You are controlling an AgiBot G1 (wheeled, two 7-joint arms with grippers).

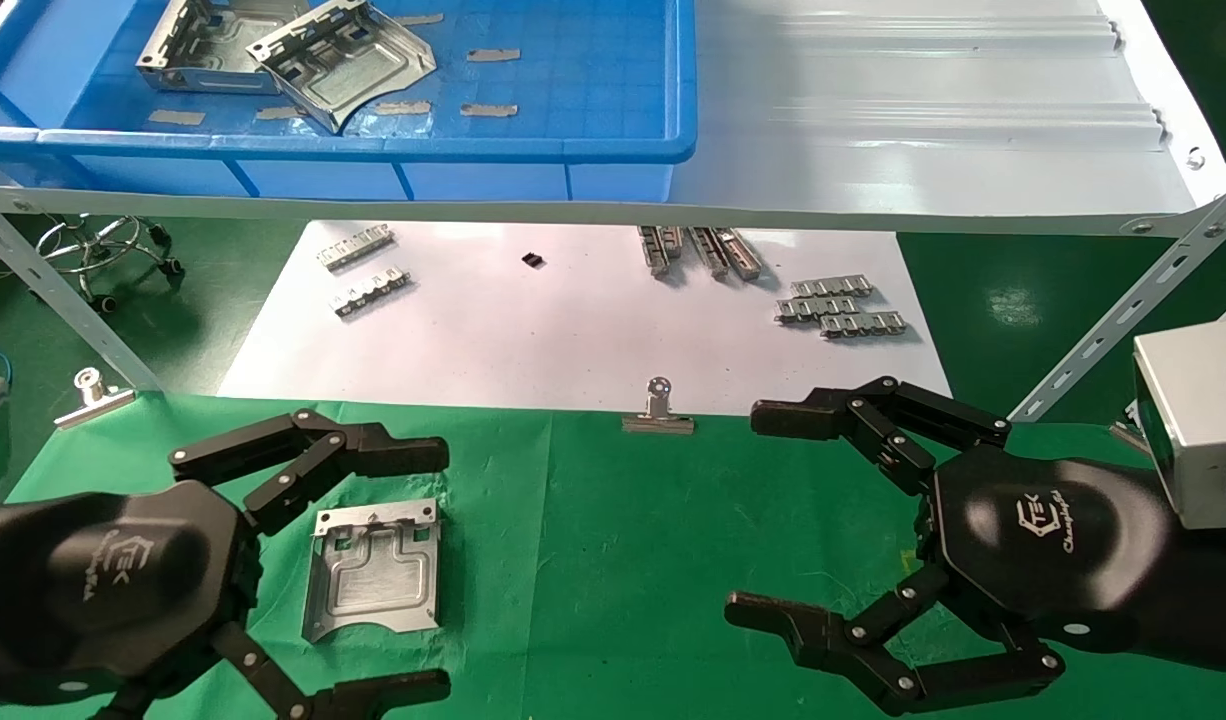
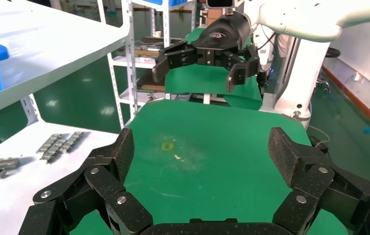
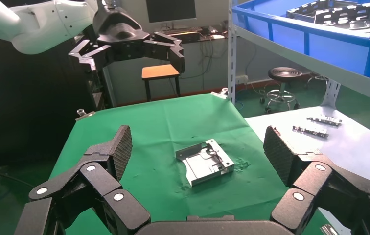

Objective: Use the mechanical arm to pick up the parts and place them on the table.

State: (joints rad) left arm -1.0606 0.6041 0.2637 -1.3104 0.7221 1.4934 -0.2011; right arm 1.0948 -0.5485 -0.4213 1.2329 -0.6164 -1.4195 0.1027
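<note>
One silver stamped plate (image 1: 373, 570) lies flat on the green cloth table (image 1: 623, 560), alone, well below the spread fingers of my left gripper (image 1: 443, 570). That black claw hovers high at the near left, open and empty. My right gripper (image 1: 748, 510) hovers at the near right, open and empty, well apart from the plate. The right wrist view shows the plate (image 3: 205, 162) on the cloth beyond its own open claw (image 3: 198, 147), with the left claw (image 3: 129, 46) farther off. The left wrist view shows its own open claw (image 2: 202, 152) over bare green cloth. Two more plates (image 1: 208, 40) (image 1: 343, 55) lie in the blue bin.
The blue bin (image 1: 573, 150) stands on a pale grey shelf (image 1: 923, 150) above the far side. Below it a white sheet (image 1: 533, 330) holds slim link strips (image 1: 838, 305). Binder clips (image 1: 658, 410) (image 1: 93, 395) sit at the cloth's far edge. A slanted shelf strut (image 1: 1103, 330) is at right.
</note>
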